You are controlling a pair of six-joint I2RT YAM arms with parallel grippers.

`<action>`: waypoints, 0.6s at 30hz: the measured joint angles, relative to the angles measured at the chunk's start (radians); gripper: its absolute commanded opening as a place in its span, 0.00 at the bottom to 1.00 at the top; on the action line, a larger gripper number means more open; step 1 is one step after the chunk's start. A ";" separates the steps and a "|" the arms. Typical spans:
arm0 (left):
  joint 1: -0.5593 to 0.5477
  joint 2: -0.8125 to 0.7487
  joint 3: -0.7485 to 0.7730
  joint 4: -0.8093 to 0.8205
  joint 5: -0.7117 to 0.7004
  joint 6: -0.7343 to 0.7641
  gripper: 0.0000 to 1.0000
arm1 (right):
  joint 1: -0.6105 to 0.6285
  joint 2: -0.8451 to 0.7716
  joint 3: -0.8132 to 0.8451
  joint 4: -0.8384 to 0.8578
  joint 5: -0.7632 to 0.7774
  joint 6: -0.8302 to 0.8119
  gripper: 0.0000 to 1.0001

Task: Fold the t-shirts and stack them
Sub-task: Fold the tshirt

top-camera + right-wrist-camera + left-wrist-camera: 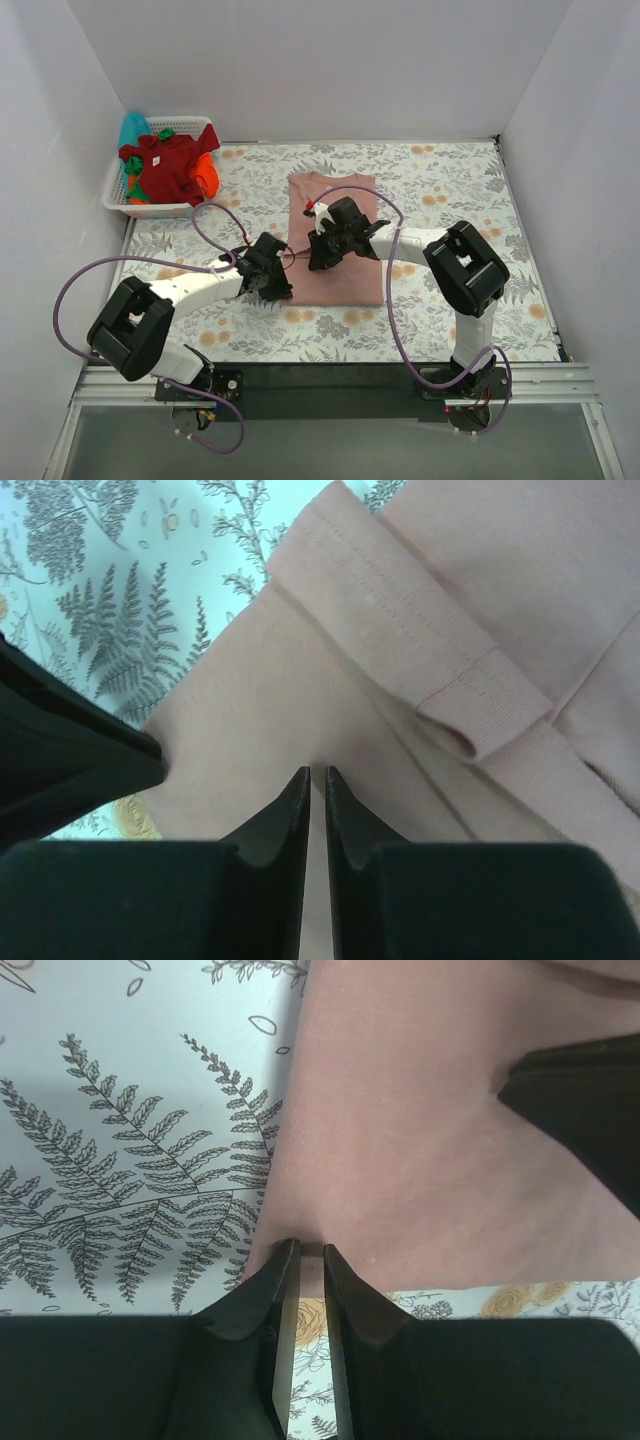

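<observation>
A dusty-pink t-shirt (345, 285) lies folded into a compact rectangle in the middle of the floral cloth. My left gripper (272, 272) is at its lower left edge; in the left wrist view the jaws (311, 1252) are nearly together, pinching the pink hem (400, 1140). My right gripper (325, 248) is over the shirt's left side, just up from the left one. Its narrow jaws (316, 772) are closed over smooth pink fabric (260, 710), with a folded sleeve cuff (470, 720) beside them. A dark red t-shirt (165, 165), an orange t-shirt (207, 175) and a teal t-shirt (133, 128) are heaped in the basket.
The white slatted basket (112, 195) stands at the back left corner. White walls close the table on three sides. The two grippers are close together, and the other arm's dark finger shows in each wrist view (590, 1110) (70, 760).
</observation>
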 measured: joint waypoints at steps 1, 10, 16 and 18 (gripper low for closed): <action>0.000 0.010 0.000 0.002 0.005 0.000 0.13 | 0.000 0.013 0.006 0.003 0.000 0.000 0.16; -0.004 0.031 -0.008 0.013 0.023 0.001 0.09 | -0.006 0.085 0.085 0.018 0.044 -0.009 0.15; -0.003 0.031 -0.011 0.014 0.039 0.000 0.09 | -0.054 0.138 0.162 0.015 0.065 -0.015 0.16; -0.003 0.029 -0.013 0.014 0.043 0.000 0.09 | -0.074 0.166 0.200 0.013 0.082 -0.022 0.16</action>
